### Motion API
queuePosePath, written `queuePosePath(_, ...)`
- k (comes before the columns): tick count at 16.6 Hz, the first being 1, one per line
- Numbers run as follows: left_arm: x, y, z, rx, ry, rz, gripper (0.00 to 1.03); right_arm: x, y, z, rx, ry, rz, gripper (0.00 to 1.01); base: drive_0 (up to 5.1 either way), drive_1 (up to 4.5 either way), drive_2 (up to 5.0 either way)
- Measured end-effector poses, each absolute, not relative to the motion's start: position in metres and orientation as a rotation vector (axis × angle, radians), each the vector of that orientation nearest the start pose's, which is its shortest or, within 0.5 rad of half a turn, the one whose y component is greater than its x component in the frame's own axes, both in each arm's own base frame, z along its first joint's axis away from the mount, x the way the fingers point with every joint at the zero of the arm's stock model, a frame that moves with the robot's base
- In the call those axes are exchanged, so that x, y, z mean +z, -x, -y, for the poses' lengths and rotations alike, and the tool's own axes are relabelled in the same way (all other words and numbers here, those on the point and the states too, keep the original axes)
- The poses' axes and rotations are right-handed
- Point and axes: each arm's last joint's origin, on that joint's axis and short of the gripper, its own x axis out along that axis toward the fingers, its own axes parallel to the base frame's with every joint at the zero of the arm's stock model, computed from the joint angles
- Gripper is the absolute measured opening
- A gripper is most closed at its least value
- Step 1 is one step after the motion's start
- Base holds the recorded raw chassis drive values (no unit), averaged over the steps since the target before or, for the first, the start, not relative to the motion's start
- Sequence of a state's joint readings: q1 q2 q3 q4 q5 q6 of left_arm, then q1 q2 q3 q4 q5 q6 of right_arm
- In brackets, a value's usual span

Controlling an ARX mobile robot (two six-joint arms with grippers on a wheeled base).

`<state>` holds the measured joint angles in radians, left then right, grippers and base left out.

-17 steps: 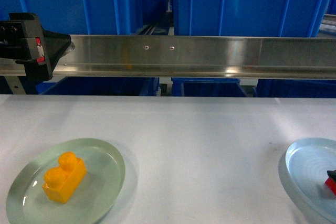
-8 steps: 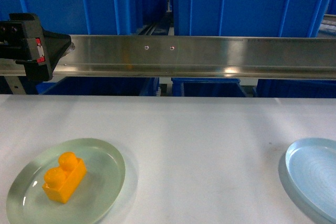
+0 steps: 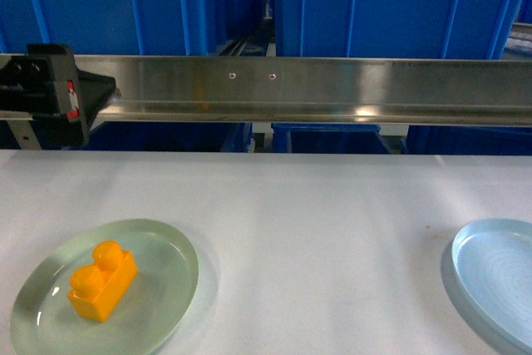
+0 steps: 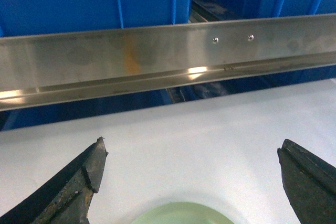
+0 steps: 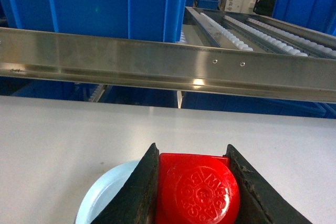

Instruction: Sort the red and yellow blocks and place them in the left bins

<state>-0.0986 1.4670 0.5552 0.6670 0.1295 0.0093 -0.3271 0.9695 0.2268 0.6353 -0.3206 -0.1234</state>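
Right gripper (image 5: pixel 193 192) is clamped on the red block (image 5: pixel 198 191), both black fingers pressed against its sides, raised lettering facing the wrist camera, and it hangs above the pale-blue plate (image 5: pixel 107 192) on the white table (image 3: pixel 332 222). Over on the other side, the left gripper (image 4: pixel 191 177) has its jaws spread wide with nothing between them (just the rim of the green plate (image 4: pixel 176 215) peeking in below). Orange-yellow block (image 3: pixel 101 280) sits on that green plate, studs up. Big blue bins (image 3: pixel 125 2) stand behind the steel rail (image 3: pixel 316 89).
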Motion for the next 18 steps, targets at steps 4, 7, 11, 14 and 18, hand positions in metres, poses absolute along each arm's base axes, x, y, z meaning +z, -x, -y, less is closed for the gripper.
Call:
queuePosePath(4,0.176,-0.288,0.042,-0.224,-0.045,-0.349,0.98,0.19,-0.179,0.051,-0.001,0.089,-0.102,0.29,0.0,0.0,0.0)
queuePosePath(7,0.173,-0.291,0.047,-0.209,-0.085,-0.387,0.98,0.19,-0.179,0.051,-0.001,0.089,-0.102,0.29,0.0,0.0,0.0)
queuePosePath(11,0.144,-0.288,0.052,-0.209,-0.111,-0.516,0.98,0.19,-0.179,0.051,-0.001,0.089,-0.102,0.29,0.0,0.0,0.0)
queuePosePath(14,0.132,-0.288,0.051,-0.178,-0.126,-0.56,0.98,0.19,-0.179,0.051,-0.001,0.089,-0.102,0.29,0.0,0.0,0.0)
queuePosePath(18,0.107,-0.284,0.055,-0.184,-0.133,-0.62,0.98,0.19,-0.179,0.051,-0.002,0.089,-0.102,0.29,0.0,0.0,0.0)
